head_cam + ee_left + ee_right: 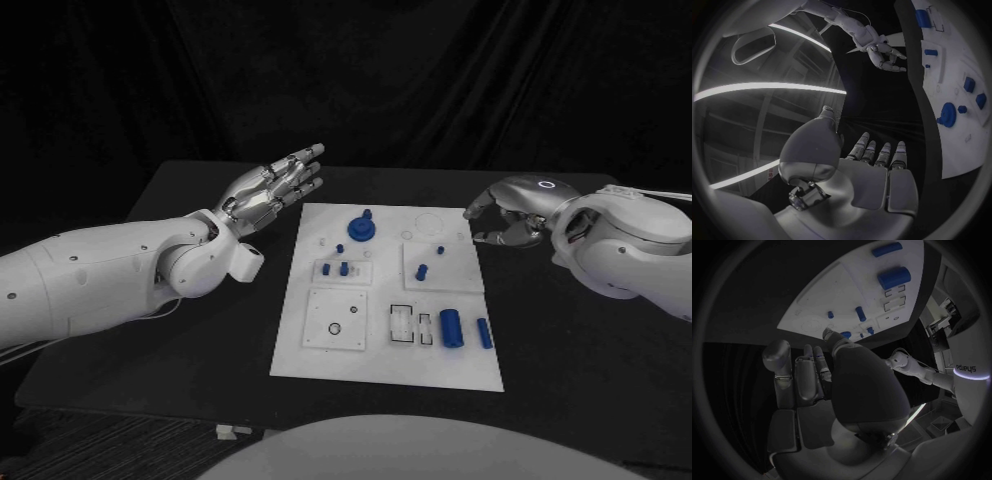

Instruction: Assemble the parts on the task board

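Observation:
The white task board (325, 360) lies in the middle of the black table. On it are a round blue part (362, 230) at the far end, small blue pegs (335, 268) in the middle, and two blue cylinders (453, 328) near the front right. My left hand (274, 190) hovers beside the board's far left corner, fingers stretched out and holding nothing. My right hand (505, 215) hangs at the far right corner, fingers loosely bent and apart, with nothing between them. The left wrist view shows the left hand (873, 175), the round part (947, 114) and the right hand (886, 55).
The black table (188, 200) has bare surface on both sides of the board. The right wrist view has my right hand (817, 385) before the board (848, 295), with a large blue cylinder (894, 277) lying on it.

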